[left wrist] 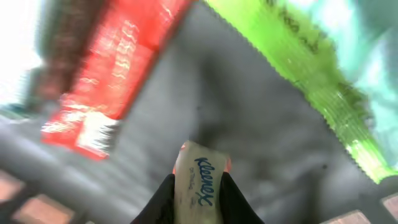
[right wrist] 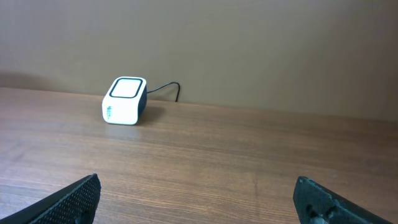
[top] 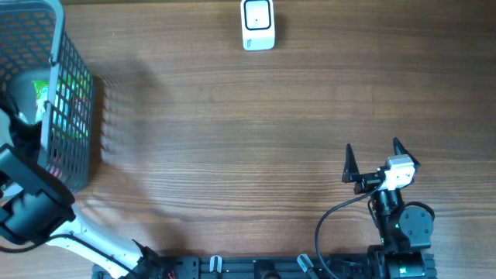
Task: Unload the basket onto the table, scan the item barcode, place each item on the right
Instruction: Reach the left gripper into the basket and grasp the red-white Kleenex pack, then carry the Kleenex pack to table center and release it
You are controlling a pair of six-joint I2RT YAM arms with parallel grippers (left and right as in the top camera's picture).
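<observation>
Grey mesh basket [top: 74, 116] at my far left holds the Kleenex pack [left wrist: 198, 186]. My left gripper [left wrist: 198, 182] is down inside it, jaws pinched on the pack's sides, with a red packet [left wrist: 106, 81] and a green packet [left wrist: 311, 68] beyond. My right gripper [top: 373, 149] hovers over the table [top: 232, 139], jaws wide and empty. The scanner [top: 257, 25] sits at the far edge.

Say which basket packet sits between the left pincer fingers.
The beige Kleenex pack with blue lettering; the red packet and green packet lie beyond it, ungripped.

Basket [top: 77, 101] at the table's [top: 232, 155] left edge, tissue pack [left wrist: 199, 186] inside it; scanner [top: 258, 25] at the far edge, centre
</observation>
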